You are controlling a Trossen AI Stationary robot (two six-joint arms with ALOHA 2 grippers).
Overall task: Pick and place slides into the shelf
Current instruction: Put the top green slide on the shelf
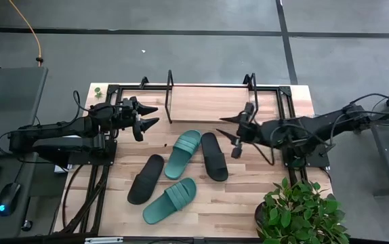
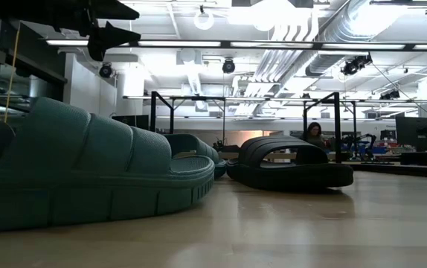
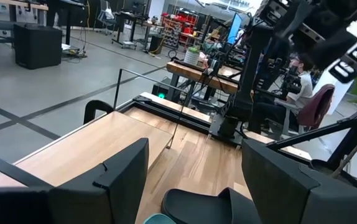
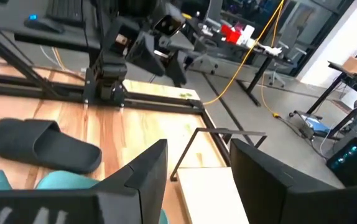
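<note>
Four slides (image 1: 181, 169) (two teal, two black) lie on the tabletop (image 1: 242, 196), in front of the shelf (image 1: 208, 102). Left tool (image 1: 148, 116) and right tool (image 1: 230, 133) hover apart from them, both apparently spread, empty.

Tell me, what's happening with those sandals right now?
Left gripper and right gripper open, empty, above the table. Two teal-green ribbed slides and two plain black slides on the tabletop. Black-framed wooden shelf bare. Nothing blocking.
</note>
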